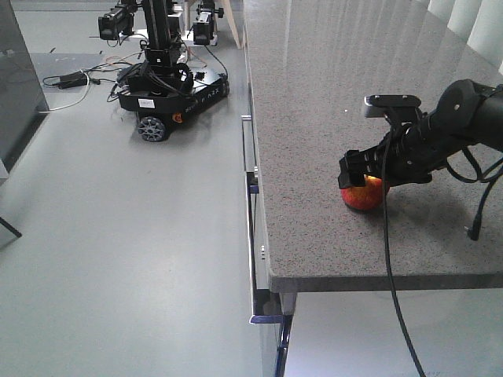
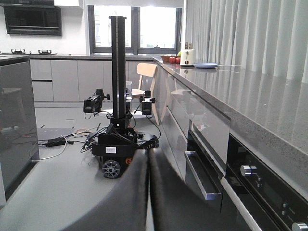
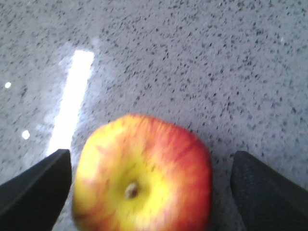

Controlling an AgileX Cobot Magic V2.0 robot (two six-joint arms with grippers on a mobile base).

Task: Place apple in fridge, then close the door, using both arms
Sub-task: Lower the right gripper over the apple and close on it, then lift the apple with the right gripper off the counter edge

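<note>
Right wrist view: my right claw [image 3: 150,155] is spread apart around the apple [image 3: 142,178], which sits off-centre between the jaws. I'd centre it, then squeeze gently. The apple rests on the speckled counter [image 3: 192,57]. My left claw [image 2: 148,192] hangs pressed together.

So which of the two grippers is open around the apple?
The right gripper: its fingers stand apart on either side of the apple on the speckled countertop. The left gripper is shut and looks out over the floor.
</note>
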